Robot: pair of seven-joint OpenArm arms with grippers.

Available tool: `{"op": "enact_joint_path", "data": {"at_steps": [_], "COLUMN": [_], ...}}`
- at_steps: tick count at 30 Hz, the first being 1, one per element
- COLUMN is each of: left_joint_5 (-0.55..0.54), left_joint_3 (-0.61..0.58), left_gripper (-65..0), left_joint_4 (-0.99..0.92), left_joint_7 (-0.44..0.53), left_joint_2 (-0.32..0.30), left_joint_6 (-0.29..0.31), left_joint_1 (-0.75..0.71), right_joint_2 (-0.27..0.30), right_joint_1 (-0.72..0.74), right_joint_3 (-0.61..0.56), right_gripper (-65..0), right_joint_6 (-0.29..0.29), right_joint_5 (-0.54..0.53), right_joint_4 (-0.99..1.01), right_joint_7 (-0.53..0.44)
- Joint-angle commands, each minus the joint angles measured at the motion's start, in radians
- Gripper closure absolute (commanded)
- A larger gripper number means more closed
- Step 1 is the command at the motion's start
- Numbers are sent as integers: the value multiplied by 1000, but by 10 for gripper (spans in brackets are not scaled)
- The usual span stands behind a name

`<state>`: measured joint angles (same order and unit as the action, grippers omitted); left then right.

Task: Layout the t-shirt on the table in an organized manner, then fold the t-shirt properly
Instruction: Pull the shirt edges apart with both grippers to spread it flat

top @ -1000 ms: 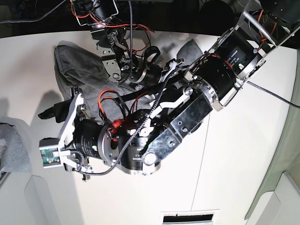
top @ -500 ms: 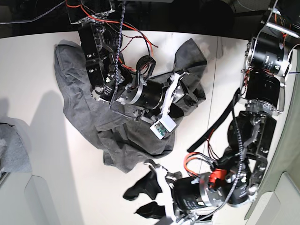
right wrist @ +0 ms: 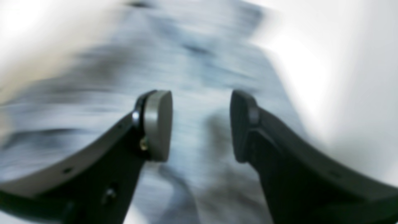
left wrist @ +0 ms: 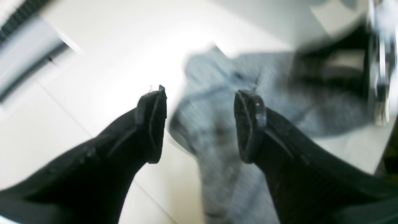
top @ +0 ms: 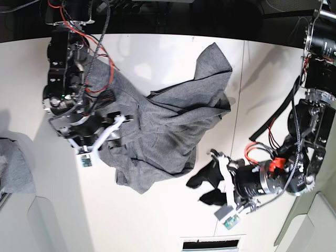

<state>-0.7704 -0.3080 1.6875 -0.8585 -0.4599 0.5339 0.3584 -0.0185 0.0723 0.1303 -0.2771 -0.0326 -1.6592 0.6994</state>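
The heather-grey t-shirt (top: pixel 163 126) lies crumpled and bunched in the middle of the white table (top: pixel 157 220), with one part reaching toward the far edge. My right gripper (top: pixel 116 131) hovers over the shirt's left side. The right wrist view shows it (right wrist: pixel 200 124) open above blurred grey cloth (right wrist: pixel 192 62), with nothing between the fingers. My left gripper (top: pixel 203 189) sits just off the shirt's near right corner. It (left wrist: pixel 200 124) is open too, pointing at the shirt (left wrist: pixel 217 102), and its jaws are empty. Both wrist views are motion-blurred.
A smaller bunch of grey cloth (top: pixel 13 168) lies at the left edge. A thin dark seam (top: pixel 236 121) crosses the table right of the shirt. A pale grey-green panel (top: pixel 315 210) borders the right side, and a vent slot (top: pixel 210 244) sits at the near edge.
Both arms have swung apart. The right gripper moved from the shirt's middle to its left side, and the left gripper moved right and down along the near edge. The shirt stayed where it was.
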Motion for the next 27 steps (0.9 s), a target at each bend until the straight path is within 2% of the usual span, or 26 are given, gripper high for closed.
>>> {"op": "enact_joint_path", "data": {"at_steps": [1,5,8,12,16,21,27], "left_joint_5": [-1,139,240,285,327,379,360], "left_joint_3": [10,10,10,10,9,9,9], "left_gripper": [-367,-367,-367,-367,-367,-367,-367], "left_joint_4": [13,11,-8,-56,-91,-151,-159], "left_joint_7": [31,102,142,141,143,167,170], "left_joint_2": [-8,-8,-8,-9,-9,-9,-9], "left_joint_6": [2,1,0,-42,-43,-24,14], "left_joint_1": [-6,-142,-201,-224,-240,-251,-259], "right_joint_2": [9,63,93,110,107,93,93], "right_joint_1": [15,16,16,16,16,16,19], "right_joint_3": [35,171,210,212,206,201,201], "right_gripper": [-302,-302,-302,-302,-298,-191,-190], "right_joint_6": [2,-1,-46,-52,-53,-107,-124], "right_joint_5": [-21,-129,-175,-190,-248,-257,-264], "right_joint_4": [3,126,235,357,425,430,429], "right_joint_7": [-14,-15,-32,-63,-71,-71,-76]}}
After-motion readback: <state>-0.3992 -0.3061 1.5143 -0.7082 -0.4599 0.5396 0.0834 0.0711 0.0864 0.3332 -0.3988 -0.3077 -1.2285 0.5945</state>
